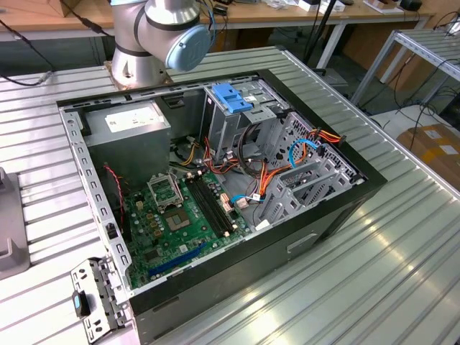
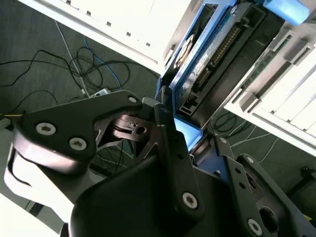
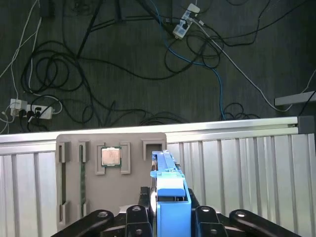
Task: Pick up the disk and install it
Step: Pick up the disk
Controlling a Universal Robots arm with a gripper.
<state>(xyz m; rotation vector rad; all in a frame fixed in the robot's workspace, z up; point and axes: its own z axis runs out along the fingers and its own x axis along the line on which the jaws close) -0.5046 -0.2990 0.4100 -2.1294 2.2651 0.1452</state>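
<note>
Gripper (image 3: 170,212) is pinched onto the disk (image 3: 168,185), one dark finger on each side of the blue carrier frame, so it's holding the drive on edge. The second wrist view shows the same clamp (image 2: 170,123) from the side, with the drive's metal face (image 2: 212,54) sticking out past the fingers.

Just behind the drive there's a grey holder plate (image 3: 113,143) with a processor chip (image 3: 111,156) sitting in one pocket, all on the slatted table (image 3: 237,168). Can't tell whether the drive's lower edge is clear of the plate.

The open computer case (image 1: 316,230) is in the exterior view, with the arm's base (image 1: 154,36) behind it.

What worries me: the grip is on a small patch of plastic frame (not the metal), so the drive could pivot or slip. And the drive cage (image 1: 305,180) has orange cables (image 1: 267,183) draped right beside it, so a tilted drive might snag there or jam in the rails.
</note>
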